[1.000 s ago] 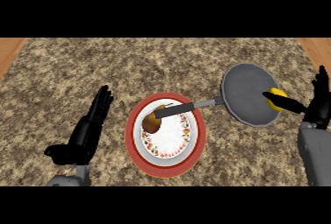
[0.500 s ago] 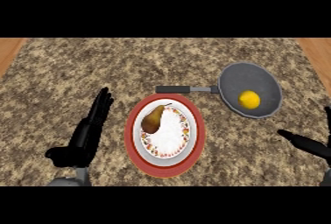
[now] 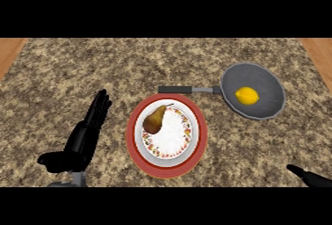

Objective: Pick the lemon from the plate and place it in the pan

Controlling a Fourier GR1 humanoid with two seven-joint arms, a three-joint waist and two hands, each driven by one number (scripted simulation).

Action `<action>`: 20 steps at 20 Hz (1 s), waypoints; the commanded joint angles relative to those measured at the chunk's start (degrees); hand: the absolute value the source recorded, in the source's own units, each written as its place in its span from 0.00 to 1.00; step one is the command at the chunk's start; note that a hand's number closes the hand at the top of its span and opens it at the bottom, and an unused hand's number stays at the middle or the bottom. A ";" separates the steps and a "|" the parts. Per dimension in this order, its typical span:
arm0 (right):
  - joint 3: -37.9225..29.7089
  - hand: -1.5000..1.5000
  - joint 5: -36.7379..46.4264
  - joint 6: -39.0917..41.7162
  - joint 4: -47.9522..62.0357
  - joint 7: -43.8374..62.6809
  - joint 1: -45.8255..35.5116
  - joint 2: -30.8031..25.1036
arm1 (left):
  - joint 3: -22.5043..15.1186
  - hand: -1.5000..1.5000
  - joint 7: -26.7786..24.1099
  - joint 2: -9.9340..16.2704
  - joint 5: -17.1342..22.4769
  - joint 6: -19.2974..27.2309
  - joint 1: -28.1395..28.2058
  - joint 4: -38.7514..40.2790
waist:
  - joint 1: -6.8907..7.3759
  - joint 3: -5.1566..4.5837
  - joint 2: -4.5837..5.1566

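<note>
Your right hand [image 3: 310, 176] has withdrawn to lower right, fingers indiscernible; lemon [image 3: 247, 95] lies in pan [image 3: 267, 112]; left hand [image 3: 88, 132] rests open beside the pear [image 3: 154, 121] plate [image 3: 170, 167].

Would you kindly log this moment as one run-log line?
lemon: in pan | pear: on plate | left hand: open, beside plate | right hand: lower right edge
</note>
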 commanded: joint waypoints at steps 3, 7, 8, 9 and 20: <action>0.55 0.00 1.65 2.52 -2.82 -4.59 7.60 3.16 | -0.89 0.50 -1.01 -1.14 -1.30 0.35 2.41 -1.52 | 0.11 0.01 0.02; 1.75 0.00 5.91 -0.91 -3.82 -1.69 5.66 4.99 | 0.67 0.50 -2.70 -0.18 -0.76 -2.01 0.89 1.02 | 0.16 0.01 0.05; -0.44 0.00 3.29 1.57 -7.39 3.11 5.41 2.37 | 0.89 0.50 -1.52 0.10 -0.44 -2.31 1.68 0.04 | 0.17 0.00 0.04; -0.52 0.00 4.46 1.30 -4.46 -0.18 5.78 3.16 | 0.56 0.50 -1.06 -1.98 -1.90 0.16 -2.05 2.59 | 0.10 0.01 0.06; 0.61 0.00 12.74 -2.15 -9.16 -0.65 7.62 6.33 | 1.72 0.50 0.39 -1.06 -0.90 -1.31 -1.16 1.56 | 0.18 0.01 0.05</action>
